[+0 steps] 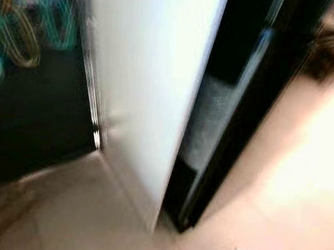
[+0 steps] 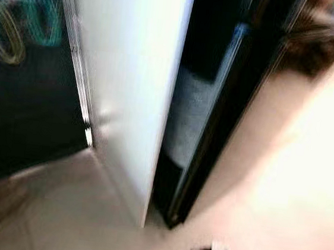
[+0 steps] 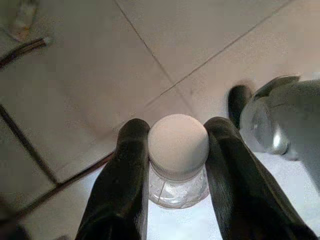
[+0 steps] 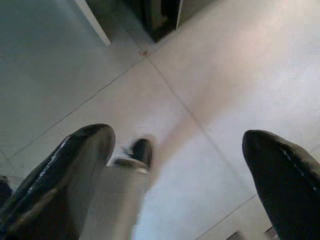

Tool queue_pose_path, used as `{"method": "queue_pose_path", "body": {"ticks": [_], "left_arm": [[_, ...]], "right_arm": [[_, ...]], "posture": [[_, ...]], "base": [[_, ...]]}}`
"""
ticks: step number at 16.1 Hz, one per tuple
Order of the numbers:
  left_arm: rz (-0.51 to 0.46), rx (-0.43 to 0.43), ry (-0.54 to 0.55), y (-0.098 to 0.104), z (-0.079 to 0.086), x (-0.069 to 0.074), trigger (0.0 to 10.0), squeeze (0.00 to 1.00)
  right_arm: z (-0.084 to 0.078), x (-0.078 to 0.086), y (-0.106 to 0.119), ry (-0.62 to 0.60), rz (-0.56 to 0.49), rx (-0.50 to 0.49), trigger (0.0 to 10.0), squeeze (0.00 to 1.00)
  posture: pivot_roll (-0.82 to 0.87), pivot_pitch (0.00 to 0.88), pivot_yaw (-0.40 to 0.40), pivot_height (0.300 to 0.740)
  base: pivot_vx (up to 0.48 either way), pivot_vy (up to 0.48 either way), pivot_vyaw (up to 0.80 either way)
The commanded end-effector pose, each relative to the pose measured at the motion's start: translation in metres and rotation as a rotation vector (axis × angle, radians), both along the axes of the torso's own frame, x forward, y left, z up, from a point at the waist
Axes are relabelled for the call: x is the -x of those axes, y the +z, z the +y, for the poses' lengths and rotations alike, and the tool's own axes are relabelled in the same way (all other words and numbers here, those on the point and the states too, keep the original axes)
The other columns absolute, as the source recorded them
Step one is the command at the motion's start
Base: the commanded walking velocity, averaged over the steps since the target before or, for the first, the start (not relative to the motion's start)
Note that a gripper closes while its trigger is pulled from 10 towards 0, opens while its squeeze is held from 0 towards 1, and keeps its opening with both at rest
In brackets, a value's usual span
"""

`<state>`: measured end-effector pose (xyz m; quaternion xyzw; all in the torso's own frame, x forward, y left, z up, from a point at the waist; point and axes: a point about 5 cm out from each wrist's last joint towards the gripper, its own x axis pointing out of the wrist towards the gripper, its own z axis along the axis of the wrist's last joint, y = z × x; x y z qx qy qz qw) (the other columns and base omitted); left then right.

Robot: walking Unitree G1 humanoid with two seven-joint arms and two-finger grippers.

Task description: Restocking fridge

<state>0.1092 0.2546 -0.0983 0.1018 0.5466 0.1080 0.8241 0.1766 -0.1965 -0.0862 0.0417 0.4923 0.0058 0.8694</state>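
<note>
The left gripper clenched a white-capped clear bottle above floor tiles. The right gripper hung spread and empty. Head views, blurred, showed what seemed the fridge's white door ajar.

One fridge stands in the blurred head views, with one white door swung open and one dark interior strip beside it. There are two grippers: the left gripper with two black fingers closed around one clear bottle that carries one white cap, and the right gripper with two black fingers spread apart and nothing between them. One tiled floor lies below, crossed by several grout lines, and one cable runs across it.
</note>
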Motion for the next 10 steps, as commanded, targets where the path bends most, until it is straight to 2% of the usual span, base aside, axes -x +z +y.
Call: {"method": "queue_pose_path", "body": {"ticks": [1, 5, 10], "left_arm": [[-0.004, 0.01, -0.017, 0.0003, -0.0028, -0.004, 10.0, 0.0], [-0.012, 0.019, -0.061, 0.0019, -0.0009, -0.007, 10.0, 0.0], [-0.027, 0.039, -0.057, 0.0004, -0.0076, -0.0078, 10.0, 0.0]], "right_arm": [[-0.0047, 0.0015, -0.0001, -0.019, 0.002, 0.011, 10.0, 0.0], [-0.0005, 0.0008, -0.0004, -0.061, -0.01, -0.008, 10.0, 0.0], [-0.0076, 0.0032, -0.0006, -0.098, 0.001, 0.01, 10.0, 0.0]], "posture": [[0.1, 0.0, -0.015, 0.74], [0.05, 0.0, 0.013, 0.74], [0.03, 0.0, 0.015, 0.74]], "base": [[0.0, 0.0, -0.79], [0.0, 0.0, -0.79], [0.0, 0.0, -0.79]]}}
